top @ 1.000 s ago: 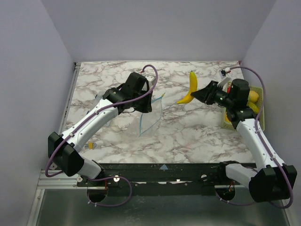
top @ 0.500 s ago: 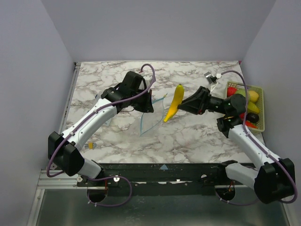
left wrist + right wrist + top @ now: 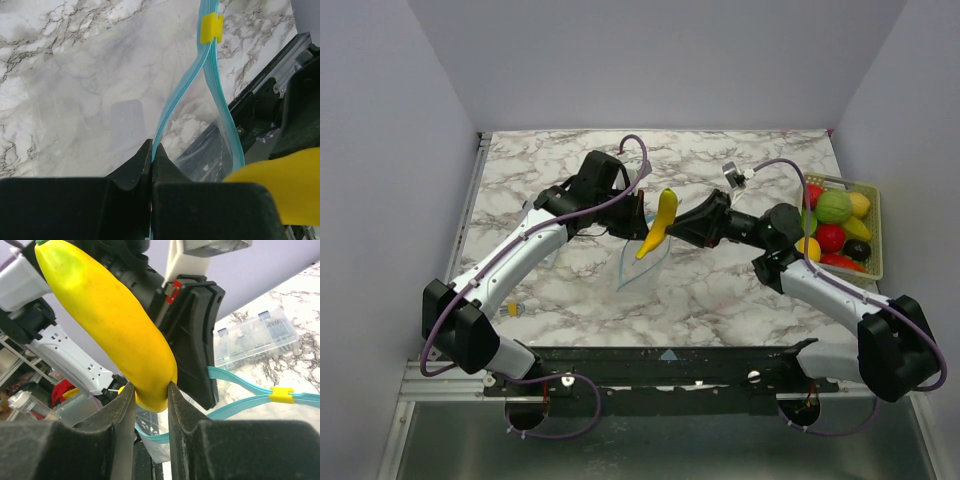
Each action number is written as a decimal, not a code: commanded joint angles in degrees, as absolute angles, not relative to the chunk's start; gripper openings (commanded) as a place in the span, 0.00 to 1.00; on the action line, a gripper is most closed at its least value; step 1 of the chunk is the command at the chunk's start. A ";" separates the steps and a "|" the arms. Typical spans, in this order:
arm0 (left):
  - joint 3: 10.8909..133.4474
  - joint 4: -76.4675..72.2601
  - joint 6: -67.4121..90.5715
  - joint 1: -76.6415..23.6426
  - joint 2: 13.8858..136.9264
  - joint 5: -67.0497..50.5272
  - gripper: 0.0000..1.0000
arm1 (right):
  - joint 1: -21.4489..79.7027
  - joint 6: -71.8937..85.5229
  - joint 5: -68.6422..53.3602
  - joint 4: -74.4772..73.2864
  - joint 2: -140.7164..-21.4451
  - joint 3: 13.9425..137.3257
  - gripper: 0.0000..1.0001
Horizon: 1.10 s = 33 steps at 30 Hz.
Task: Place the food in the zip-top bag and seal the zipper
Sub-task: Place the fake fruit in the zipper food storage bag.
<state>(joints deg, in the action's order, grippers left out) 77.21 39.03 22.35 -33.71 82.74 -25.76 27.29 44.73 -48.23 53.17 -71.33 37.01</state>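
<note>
White marble-look tabletop with grey veins (image 3: pixel 740 290), plain pale lilac walls (image 3: pixel 660 60) boxing it in behind and on both sides, black metal rail (image 3: pixel 670 365) along its near edge. Soft, even light.

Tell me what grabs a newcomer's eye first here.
A glossy yellow plastic toy banana stands out first, pinched around its middle by the right claw over mid-table, right beside the open mouth of a soft clear plastic bag. The left claw is shut on that bag's thin teal-blue zipper strip, holding it up. At the far right, a yellow-green mesh basket holds more colourful toy fruit.
</note>
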 commanded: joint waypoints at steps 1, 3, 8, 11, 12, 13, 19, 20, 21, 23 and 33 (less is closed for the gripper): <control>76.96 38.12 22.68 -33.37 82.58 -27.75 0.00 | 29.34 37.74 -44.72 53.58 -72.83 36.62 0.05; 76.91 38.14 22.68 -33.29 82.58 -27.60 0.00 | 30.14 35.16 -43.43 51.86 -72.32 35.88 0.10; 76.90 38.06 22.85 -32.85 82.66 -27.60 0.00 | 31.36 32.14 -40.54 48.01 -72.35 34.90 0.44; 76.86 38.21 22.78 -32.69 82.55 -26.97 0.00 | 31.46 30.15 -34.91 39.23 -69.60 35.24 0.65; 76.80 38.23 22.61 -32.63 82.62 -26.71 0.00 | 31.42 29.81 -32.40 35.87 -68.45 35.92 0.68; 76.81 38.28 22.59 -32.67 82.56 -26.34 0.00 | 31.46 29.31 -31.63 32.37 -67.24 36.62 0.69; 77.30 38.85 22.58 -32.52 83.45 -26.19 0.00 | 34.66 27.78 -20.64 12.05 -63.25 45.43 0.72; 77.29 38.77 22.51 -32.51 83.39 -26.24 0.00 | 35.03 27.62 -20.27 9.79 -63.04 46.32 0.72; 77.33 38.78 22.46 -32.51 83.33 -26.06 0.00 | 35.51 27.52 -18.60 7.66 -62.93 47.40 0.72; 77.41 38.93 22.41 -32.43 83.32 -25.52 0.00 | 37.35 26.44 -15.36 2.99 -63.16 49.56 0.72; 76.31 37.17 22.30 -32.38 78.00 -21.07 0.00 | 41.27 31.40 4.53 -15.30 -63.10 56.45 0.64</control>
